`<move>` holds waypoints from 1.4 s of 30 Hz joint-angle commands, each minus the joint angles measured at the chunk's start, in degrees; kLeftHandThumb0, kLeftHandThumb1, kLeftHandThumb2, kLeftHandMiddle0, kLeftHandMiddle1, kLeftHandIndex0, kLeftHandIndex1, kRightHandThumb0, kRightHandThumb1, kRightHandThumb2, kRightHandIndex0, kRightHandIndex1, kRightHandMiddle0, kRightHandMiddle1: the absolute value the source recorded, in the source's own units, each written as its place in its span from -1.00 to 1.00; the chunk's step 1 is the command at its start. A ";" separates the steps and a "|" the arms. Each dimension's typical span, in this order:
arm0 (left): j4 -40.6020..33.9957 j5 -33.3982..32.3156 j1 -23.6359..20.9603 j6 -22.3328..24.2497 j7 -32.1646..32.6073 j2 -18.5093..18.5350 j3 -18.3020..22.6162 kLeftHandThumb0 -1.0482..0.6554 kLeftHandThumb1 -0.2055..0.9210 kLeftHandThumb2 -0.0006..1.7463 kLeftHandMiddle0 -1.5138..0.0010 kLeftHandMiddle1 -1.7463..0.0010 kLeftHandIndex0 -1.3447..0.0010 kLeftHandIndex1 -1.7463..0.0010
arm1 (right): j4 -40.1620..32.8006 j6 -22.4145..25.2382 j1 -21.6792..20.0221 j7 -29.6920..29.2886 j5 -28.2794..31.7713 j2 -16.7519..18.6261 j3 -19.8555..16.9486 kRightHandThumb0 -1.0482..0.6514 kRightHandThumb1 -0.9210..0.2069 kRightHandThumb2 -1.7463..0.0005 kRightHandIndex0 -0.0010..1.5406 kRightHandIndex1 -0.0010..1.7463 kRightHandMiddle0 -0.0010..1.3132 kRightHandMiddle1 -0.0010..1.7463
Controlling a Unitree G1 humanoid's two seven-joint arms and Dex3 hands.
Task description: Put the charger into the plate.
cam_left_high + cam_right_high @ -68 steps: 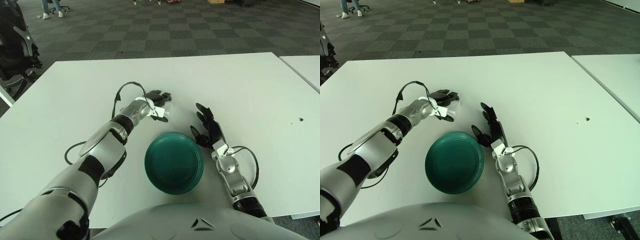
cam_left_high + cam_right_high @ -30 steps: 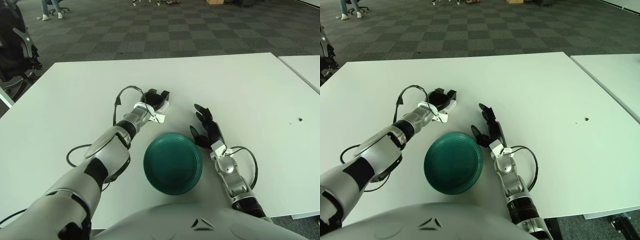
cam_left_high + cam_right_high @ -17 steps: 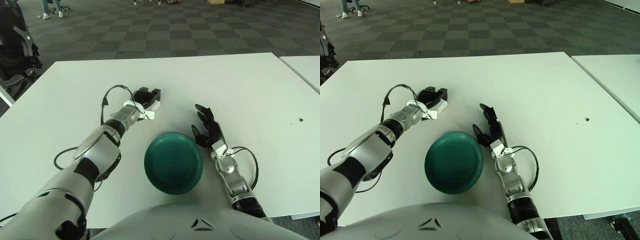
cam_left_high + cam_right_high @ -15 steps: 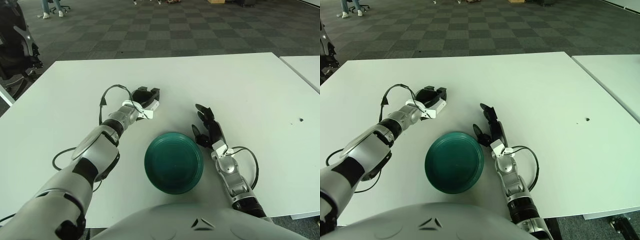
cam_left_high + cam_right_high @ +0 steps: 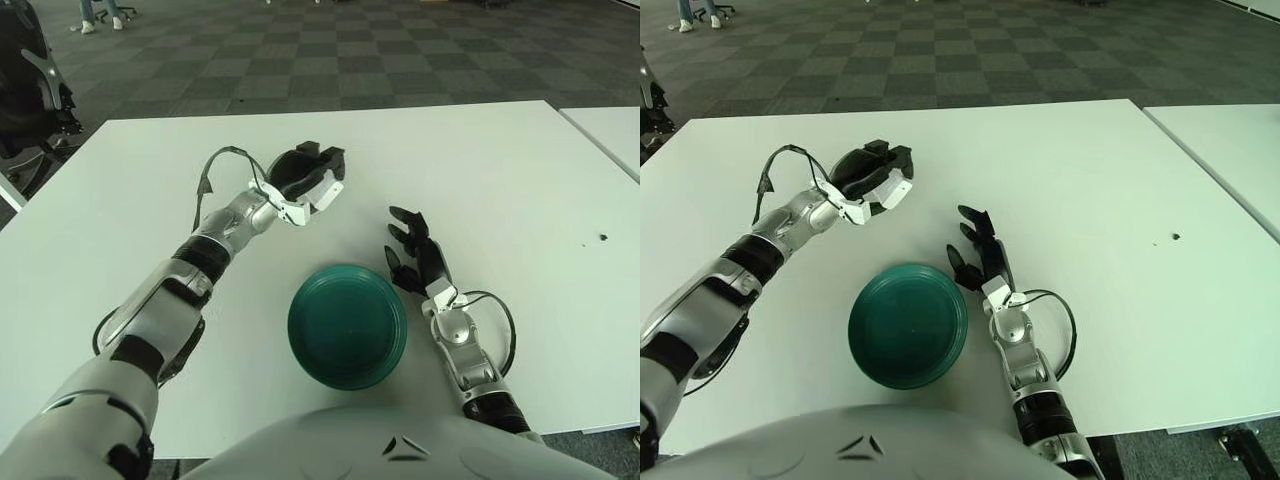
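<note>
White desk [image 5: 520,160] carries the green plate [image 5: 347,325]. Left hand [image 5: 305,180], raised beyond it, has fingers curled around the white charger [image 5: 325,193]; carrying is underway, lowering over the plate comes next. Right hand [image 5: 415,262] shows beside the plate, fingers spread.

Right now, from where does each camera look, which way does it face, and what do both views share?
Left eye view: on the head, facing forward and down at the table; shows both arms and the chest.
Right eye view: beside it, slightly to the right, same direction; shows the same body parts.
Shared: the left hand holding the white charger beyond the green plate, and the right hand open, right of the plate.
</note>
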 commanded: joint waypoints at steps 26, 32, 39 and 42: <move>-54.52 -16.44 28.72 0.37 -33.10 15.89 4.54 0.23 -0.48 0.78 -0.07 -0.89 0.17 -1.00 | 16.74 8.84 5.01 1.33 3.02 2.91 -2.07 -0.58 -1.00 0.28 -0.44 -0.51 -1.00 0.05; -53.22 -12.94 27.95 -2.97 -35.63 16.30 3.62 0.23 -0.46 0.75 -0.08 -0.85 0.17 -1.00 | 16.91 8.55 5.12 0.65 3.40 3.64 -2.89 -0.55 -1.00 0.26 -0.56 -0.44 -1.00 0.05; -52.71 -10.90 29.36 -6.23 -35.83 15.32 2.97 0.23 -0.45 0.73 -0.09 -0.80 0.17 -1.00 | 16.33 8.80 5.43 0.71 3.92 4.41 -3.81 -0.53 -1.00 0.22 -0.61 -0.63 -1.00 -0.01; -53.49 -9.91 30.59 -6.71 -36.31 15.11 2.39 0.23 -0.45 0.72 -0.10 -0.78 0.17 -1.00 | 15.63 8.92 5.73 0.54 3.56 4.50 -3.88 -0.53 -1.00 0.20 -0.61 -0.69 -1.00 -0.02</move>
